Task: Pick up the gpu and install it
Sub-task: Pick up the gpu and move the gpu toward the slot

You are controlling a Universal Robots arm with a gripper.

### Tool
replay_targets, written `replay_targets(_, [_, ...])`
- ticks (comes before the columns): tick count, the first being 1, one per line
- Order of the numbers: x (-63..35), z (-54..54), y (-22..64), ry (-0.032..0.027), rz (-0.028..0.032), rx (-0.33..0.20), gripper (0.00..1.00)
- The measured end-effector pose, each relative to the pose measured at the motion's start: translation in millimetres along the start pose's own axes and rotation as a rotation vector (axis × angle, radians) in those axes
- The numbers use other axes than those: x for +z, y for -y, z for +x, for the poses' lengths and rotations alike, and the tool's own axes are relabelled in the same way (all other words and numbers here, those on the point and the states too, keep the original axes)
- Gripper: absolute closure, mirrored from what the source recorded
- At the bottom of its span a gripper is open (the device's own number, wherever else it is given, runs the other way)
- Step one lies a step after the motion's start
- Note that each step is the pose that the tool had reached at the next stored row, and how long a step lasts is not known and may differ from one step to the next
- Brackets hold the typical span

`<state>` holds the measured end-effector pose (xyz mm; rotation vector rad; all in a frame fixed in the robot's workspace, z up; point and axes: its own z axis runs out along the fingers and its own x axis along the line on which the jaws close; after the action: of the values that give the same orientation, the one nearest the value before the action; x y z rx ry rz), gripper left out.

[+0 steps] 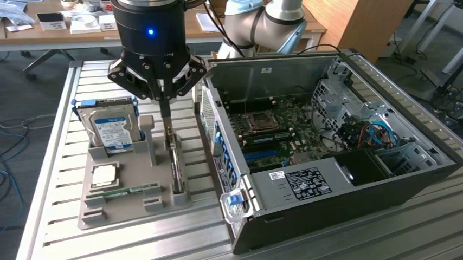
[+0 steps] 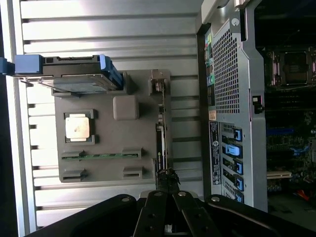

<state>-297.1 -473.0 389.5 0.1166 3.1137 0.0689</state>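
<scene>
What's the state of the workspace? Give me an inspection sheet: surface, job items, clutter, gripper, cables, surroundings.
Surface: slatted metal table carrying a grey fixture tray and an open computer case.
Job's things: gpu standing on edge in its tray slot.
Clutter: hard drive, processor and memory stick on the tray.
Grippers: gripper shut above the gpu's upper edge.
Cables: blue and red wires inside the case; loose cables on the floor.
Surroundings: desk with small boxes behind.

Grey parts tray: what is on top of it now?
A hard drive standing upright, a CPU, a memory stick and the gpu standing on edge, the shut claw above it. The gpu's lower edge is hidden in its slot.
</scene>
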Motion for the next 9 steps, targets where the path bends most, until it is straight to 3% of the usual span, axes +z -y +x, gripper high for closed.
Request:
replay_targets(7, [0.0, 0.0, 0.0, 0.0000, 0.0000, 0.000, 0.89])
replay_targets(9, [0.0, 0.0, 0.0, 0.0000, 0.0000, 0.000, 0.76])
